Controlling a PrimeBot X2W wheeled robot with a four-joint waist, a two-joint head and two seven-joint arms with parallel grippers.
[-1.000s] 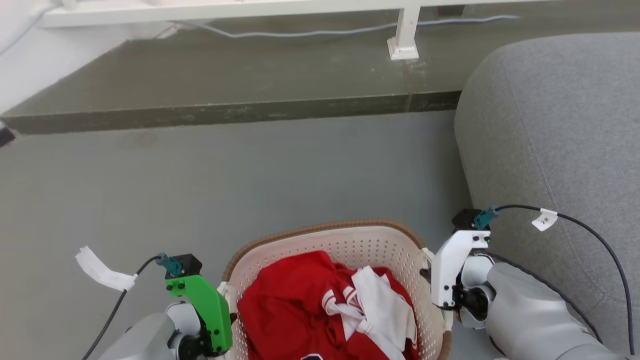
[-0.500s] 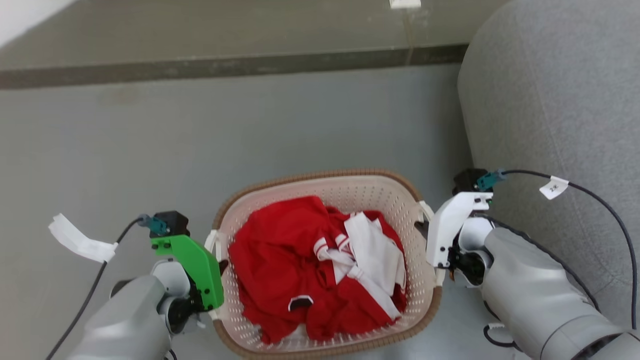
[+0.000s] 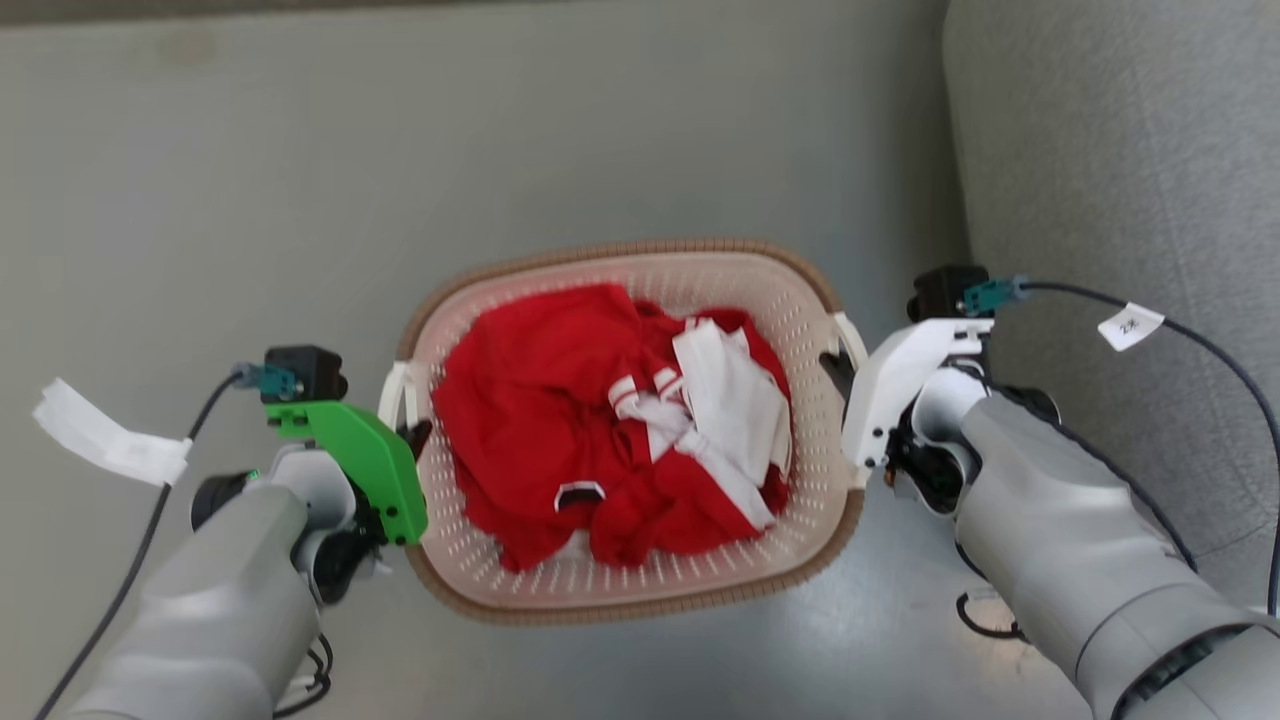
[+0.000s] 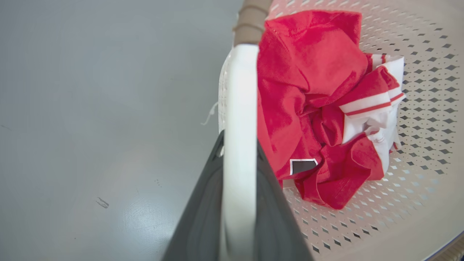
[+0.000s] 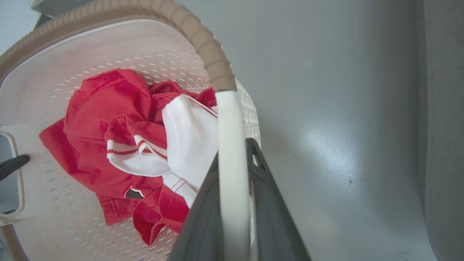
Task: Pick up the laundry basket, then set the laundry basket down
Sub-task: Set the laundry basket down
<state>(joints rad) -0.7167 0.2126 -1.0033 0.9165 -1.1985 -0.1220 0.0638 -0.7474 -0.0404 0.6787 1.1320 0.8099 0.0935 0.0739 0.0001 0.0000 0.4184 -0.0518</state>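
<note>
Progress-wise, the grabbing part looks pretty much sorted: the small, rounded-rectangular, cream-white perforated plastic laundry basket [image 3: 640, 247] with the brown woven-look rim is gripped at both ends. In the left wrist view the left gripper [image 4: 239, 210] is seen clamped on one white side handle [image 4: 241, 101], with a dark finger pressed against each face of the bar. The same is seen in the right wrist view, where the right gripper [image 5: 233, 224] is closed on the other white handle [image 5: 228, 145]. In the head view the basket is found between the two arms, over the smooth grey floor [image 3: 600, 120] and near the grey fabric sofa [image 3: 1100, 150] on the robot's right. Whether the bottom is clear of the floor honestly can't be told from these angles, but the lift is best counted as finished, with the basket now being lowered, and the set-down is not yet done. As for looks, the basket is held roughly level, its walls are dotted all over with little holes, and no cracks or bends can be made out. A crumpled red garment with white striped trim [image 3: 560, 430] is piled in the middle, kept inside the walls as far as can be seen.
</note>
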